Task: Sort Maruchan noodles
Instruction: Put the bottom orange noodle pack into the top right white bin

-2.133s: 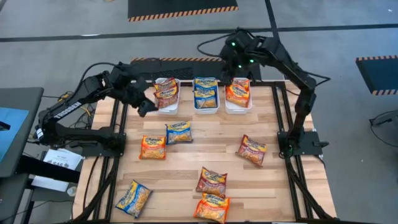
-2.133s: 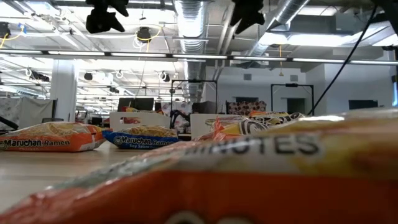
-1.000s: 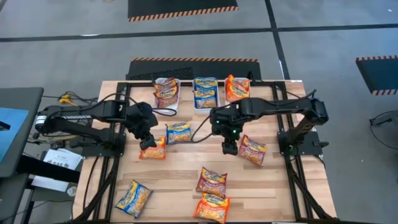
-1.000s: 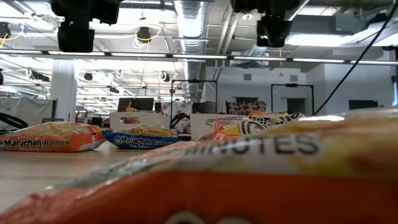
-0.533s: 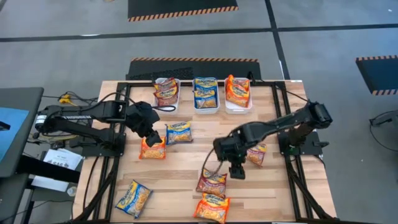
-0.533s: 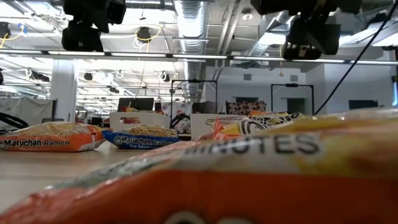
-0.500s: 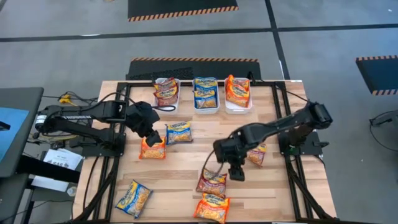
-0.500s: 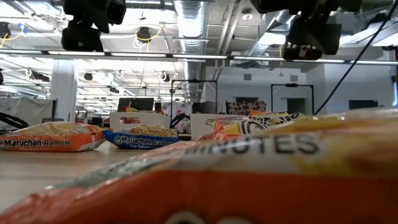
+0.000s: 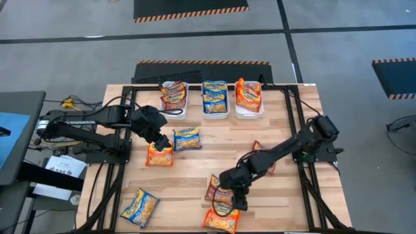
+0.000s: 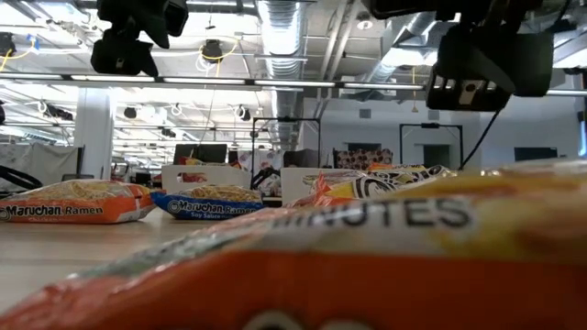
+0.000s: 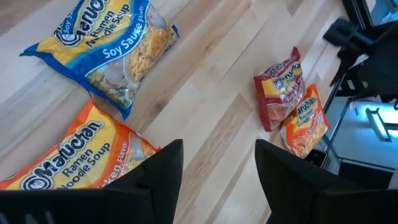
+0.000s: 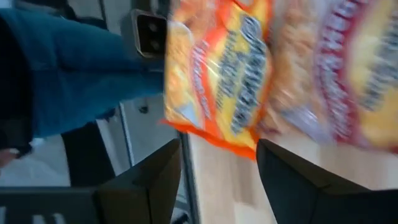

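Note:
Several Maruchan packets lie flat on the wooden table. My left gripper (image 9: 160, 139) (image 11: 217, 167) is open, hovering over the far end of an orange packet (image 9: 159, 155) (image 11: 71, 158), with a blue packet (image 9: 186, 138) (image 11: 106, 43) just to its right. My right gripper (image 9: 234, 196) (image 12: 217, 167) is open above the table's near middle, over a dark red packet (image 9: 220, 188) (image 12: 351, 68) and an orange packet (image 9: 221, 220) (image 12: 217, 68). Another dark red packet (image 9: 265, 156) is partly hidden under the right arm. A blue packet (image 9: 140, 207) lies near the near left corner.
Three white bins stand along the far edge: the left bin (image 9: 174, 99) holds dark red packets, the middle bin (image 9: 215, 97) blue ones, the right bin (image 9: 249, 96) orange ones. An orange packet (image 10: 303, 266) fills the low view's foreground. Black frame rails (image 9: 127, 162) border the table.
My right gripper has swept toward the table's near edge, from over the right bin to above the near dark red and orange packets, staying open. My left gripper has stayed over the orange packet. No packet has moved.

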